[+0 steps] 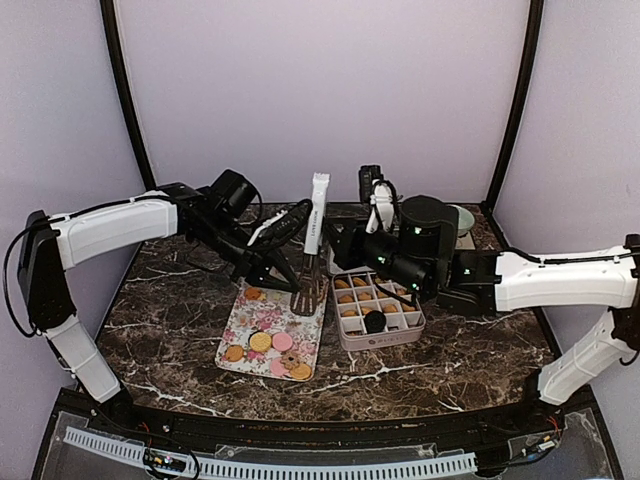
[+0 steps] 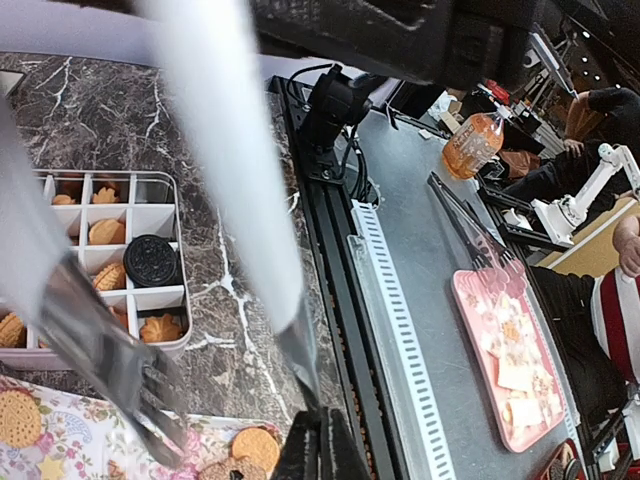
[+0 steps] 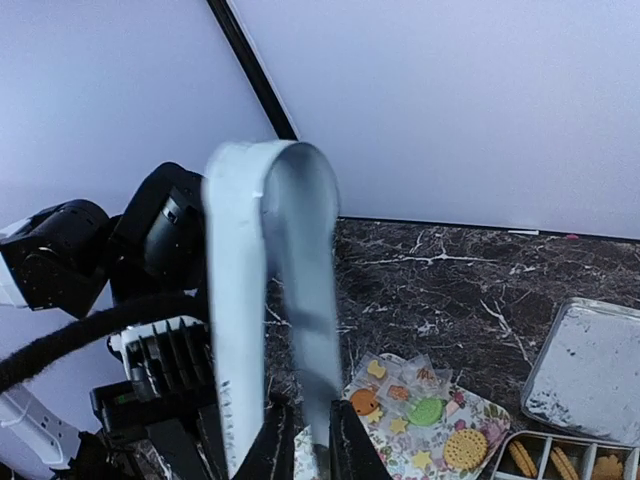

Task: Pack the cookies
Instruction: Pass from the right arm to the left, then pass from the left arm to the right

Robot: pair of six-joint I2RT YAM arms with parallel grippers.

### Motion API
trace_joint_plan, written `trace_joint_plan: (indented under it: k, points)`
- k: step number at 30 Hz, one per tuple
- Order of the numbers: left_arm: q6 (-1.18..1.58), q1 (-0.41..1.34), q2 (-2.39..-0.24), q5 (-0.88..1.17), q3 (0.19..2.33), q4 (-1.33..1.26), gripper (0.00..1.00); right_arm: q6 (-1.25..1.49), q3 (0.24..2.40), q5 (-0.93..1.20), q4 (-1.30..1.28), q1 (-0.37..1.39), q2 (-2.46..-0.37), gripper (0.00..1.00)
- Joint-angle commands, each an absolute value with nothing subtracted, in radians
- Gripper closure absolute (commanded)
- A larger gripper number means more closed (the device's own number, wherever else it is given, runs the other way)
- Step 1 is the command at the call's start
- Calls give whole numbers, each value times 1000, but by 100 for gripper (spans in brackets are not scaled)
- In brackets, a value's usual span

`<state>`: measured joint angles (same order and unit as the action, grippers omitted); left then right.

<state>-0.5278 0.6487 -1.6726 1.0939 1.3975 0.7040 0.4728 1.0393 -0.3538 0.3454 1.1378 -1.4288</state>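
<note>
Metal tongs (image 1: 316, 215) with a white handle stand upright between both arms, fork ends down over the floral tray (image 1: 250, 318). My left gripper (image 1: 284, 272) is shut on one thin tong arm (image 2: 290, 330), its fingertips (image 2: 345, 455) pinched together. My right gripper (image 1: 337, 243) is slightly open near the white handle. Loose cookies (image 1: 262, 342) lie on the tray, tan, pink and green (image 3: 428, 410). More cookies (image 1: 360, 296) fill the white compartment box (image 1: 385, 340), with one dark round cookie (image 2: 152, 260) among them.
A pale green bowl (image 1: 463, 218) sits at the back right behind the right arm. The box's flat lid (image 3: 595, 370) lies on the dark marble table (image 1: 170, 300) beyond the box. The black frame rail (image 1: 300, 440) runs along the near edge.
</note>
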Motion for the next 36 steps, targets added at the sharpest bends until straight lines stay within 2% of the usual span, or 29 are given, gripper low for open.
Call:
trace_joint_plan:
  k: [1, 4, 6, 8, 10, 12, 16, 22, 28, 36]
  points:
    - [-567, 651, -1607, 1105, 1420, 773, 100, 476, 969, -142, 426, 1054, -1300, 76]
    - [-576, 651, -1609, 1143, 1444, 807, 100, 487, 906, 152, 435, 954, -1240, 46]
    - [-584, 652, -1613, 1165, 1458, 832, 100, 467, 903, 204, 362, 906, -1218, 41]
    - [-588, 652, -1619, 1187, 1472, 854, 100, 456, 891, 279, 347, 874, -1196, 29]
    - [-597, 652, -1628, 1210, 1487, 883, 100, 469, 889, 403, 358, 843, -1192, 22]
    - [-604, 652, -1638, 1234, 1506, 914, 100, 464, 907, 507, 346, 829, -1212, 15]
    - [-620, 653, -1656, 1246, 1533, 960, 100, 409, 988, 581, 267, 825, -1292, 1]
    - [-620, 665, -1660, 1214, 1527, 964, 100, 369, 1142, 732, 194, 825, -1429, 0]
    - [-657, 668, -1669, 1160, 1529, 1002, 100, 316, 1270, 793, 87, 825, -1534, 0]
    - [-701, 670, -1671, 1095, 1535, 1031, 100, 294, 1301, 839, 44, 816, -1556, 12]
